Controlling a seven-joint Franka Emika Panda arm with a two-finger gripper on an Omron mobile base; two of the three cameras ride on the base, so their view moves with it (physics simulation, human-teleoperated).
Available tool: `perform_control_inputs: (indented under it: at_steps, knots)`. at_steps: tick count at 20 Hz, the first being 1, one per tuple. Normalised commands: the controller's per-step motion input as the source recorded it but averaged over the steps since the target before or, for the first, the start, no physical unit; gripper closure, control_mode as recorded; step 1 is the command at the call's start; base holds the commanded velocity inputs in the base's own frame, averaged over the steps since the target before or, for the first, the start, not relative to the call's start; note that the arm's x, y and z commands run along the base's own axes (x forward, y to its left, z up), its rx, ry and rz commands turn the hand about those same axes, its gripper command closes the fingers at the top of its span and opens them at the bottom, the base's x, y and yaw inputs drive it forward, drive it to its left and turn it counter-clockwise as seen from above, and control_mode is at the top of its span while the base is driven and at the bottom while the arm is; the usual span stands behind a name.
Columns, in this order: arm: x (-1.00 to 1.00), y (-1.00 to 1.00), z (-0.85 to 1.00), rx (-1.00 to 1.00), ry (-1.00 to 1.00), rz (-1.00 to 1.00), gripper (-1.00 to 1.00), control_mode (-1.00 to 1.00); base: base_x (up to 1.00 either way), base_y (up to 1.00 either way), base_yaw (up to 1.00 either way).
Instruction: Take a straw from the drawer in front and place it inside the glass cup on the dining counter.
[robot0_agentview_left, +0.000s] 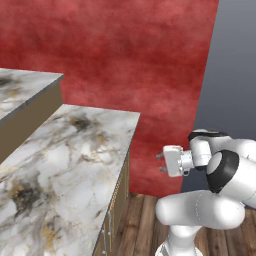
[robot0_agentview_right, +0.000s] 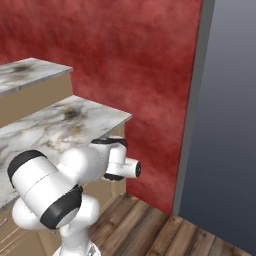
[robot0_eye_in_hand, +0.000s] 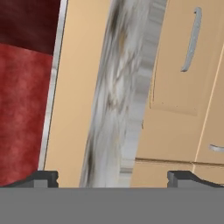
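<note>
The pincer (robot0_eye_in_hand: 113, 177) stands wide open with nothing between its two dark tips (robot0_eye_in_hand: 43, 178), which sit far apart at the foot of the hand view. In the left base view the pincer (robot0_agentview_left: 161, 163) hangs in the air beside the end of the lower marble counter (robot0_agentview_left: 65, 165), pointing toward it and clear of it. Ahead of the tips, the hand view shows the marble edge (robot0_eye_in_hand: 116, 96) seen end-on, with tan cabinet fronts next to it carrying a long metal handle (robot0_eye_in_hand: 191, 41) and a second handle (robot0_eye_in_hand: 216, 148). A higher marble counter (robot0_agentview_left: 22, 87) rises behind the lower one, against a red wall (robot0_agentview_left: 150, 60).

The straw, the cup and an opened drawer cannot be made out, so their places are unknown from here. By my reading the task is at its start: approaching the drawer. The next move calls for lining the tips up on a handle, closing on it and pulling.
</note>
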Motion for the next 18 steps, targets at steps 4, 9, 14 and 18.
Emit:
perform_control_inputs:
  at_steps: [4, 9, 14, 18]
  knots:
    - [0.08, 0.0, -0.11, 0.03, 0.0, 0.0, -1.0, -1.0, 0.0, 0.0, 0.0]
    - [0.05, 0.0, -0.1, 0.03, 0.0, 0.0, -1.0, -1.0, 0.0, 0.0, 0.0]
    - [0.03, 0.0, -0.09, 0.03, 0.0, 0.0, -1.0, -1.0, 0.0, 0.0, 0.0]
    - [0.0, 0.08, -0.08, 0.02, -0.02, 0.0, -1.0, -1.0, 0.0, 0.0, 0.0]
